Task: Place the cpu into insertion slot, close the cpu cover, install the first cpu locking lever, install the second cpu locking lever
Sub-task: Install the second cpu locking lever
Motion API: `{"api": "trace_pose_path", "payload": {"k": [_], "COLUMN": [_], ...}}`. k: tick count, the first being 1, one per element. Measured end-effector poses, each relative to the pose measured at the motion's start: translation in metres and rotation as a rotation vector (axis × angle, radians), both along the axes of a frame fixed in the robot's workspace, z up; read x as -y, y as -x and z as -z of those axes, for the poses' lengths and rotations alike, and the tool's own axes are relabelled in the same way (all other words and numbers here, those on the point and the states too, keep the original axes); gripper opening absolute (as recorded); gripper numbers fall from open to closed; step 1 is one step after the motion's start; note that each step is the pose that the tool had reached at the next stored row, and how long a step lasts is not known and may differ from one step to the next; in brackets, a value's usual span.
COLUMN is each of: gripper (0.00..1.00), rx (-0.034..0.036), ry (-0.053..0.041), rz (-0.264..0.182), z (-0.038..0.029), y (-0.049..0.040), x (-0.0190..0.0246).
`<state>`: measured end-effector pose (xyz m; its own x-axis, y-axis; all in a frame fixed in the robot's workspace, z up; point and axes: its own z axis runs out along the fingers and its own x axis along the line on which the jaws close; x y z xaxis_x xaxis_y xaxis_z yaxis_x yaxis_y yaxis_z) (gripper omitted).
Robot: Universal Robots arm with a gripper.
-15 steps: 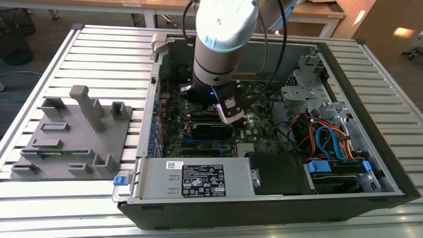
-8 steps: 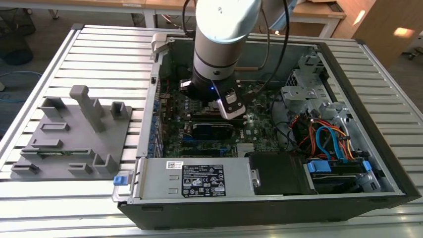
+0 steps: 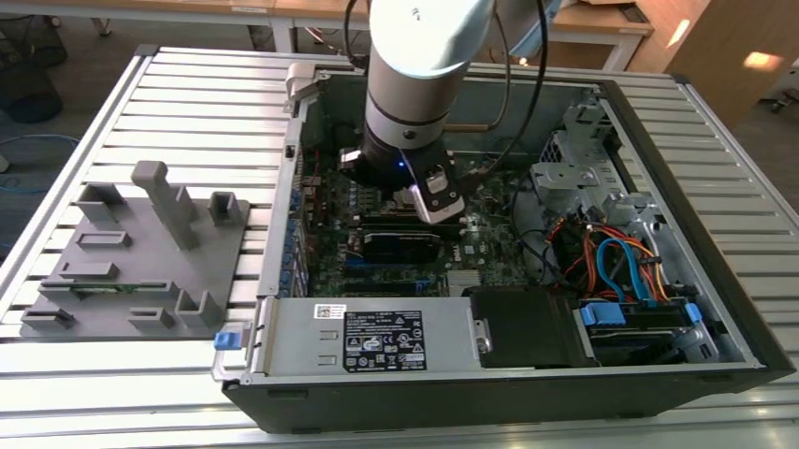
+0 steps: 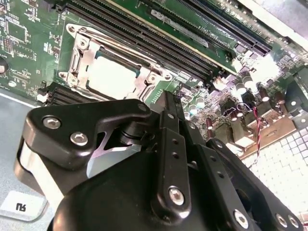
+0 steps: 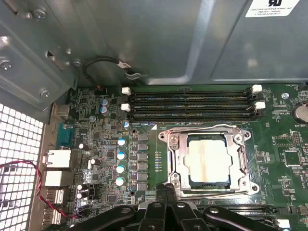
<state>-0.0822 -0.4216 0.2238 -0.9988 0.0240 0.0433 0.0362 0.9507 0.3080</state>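
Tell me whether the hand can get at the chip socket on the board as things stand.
Probably yes. The hand sits right at the edge of the socket, with the chip seated under the closed metal frame. Nothing stands between them; the memory slots lie beyond the socket.

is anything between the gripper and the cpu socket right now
Nothing visible is. In the first wrist view the gripper sits at the edge of the insertion slot, with the cpu seated under the cpu cover.

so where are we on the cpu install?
Done, it seems: the cpu sits in the insertion slot with the cpu cover down around it. In hand: the gripper is at the socket's edge, by a wire locking lever. Whether either lever is latched, I can't tell.
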Motion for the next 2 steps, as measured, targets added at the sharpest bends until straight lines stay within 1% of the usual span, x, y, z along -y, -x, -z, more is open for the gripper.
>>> {"api": "trace_pose_path", "payload": {"k": [2], "gripper": [0.10], "rx": [0.0000], "ry": [0.0000], "rz": [0.000], "z": [-0.0002], "y": [0.0000], "x": [0.0000]}}
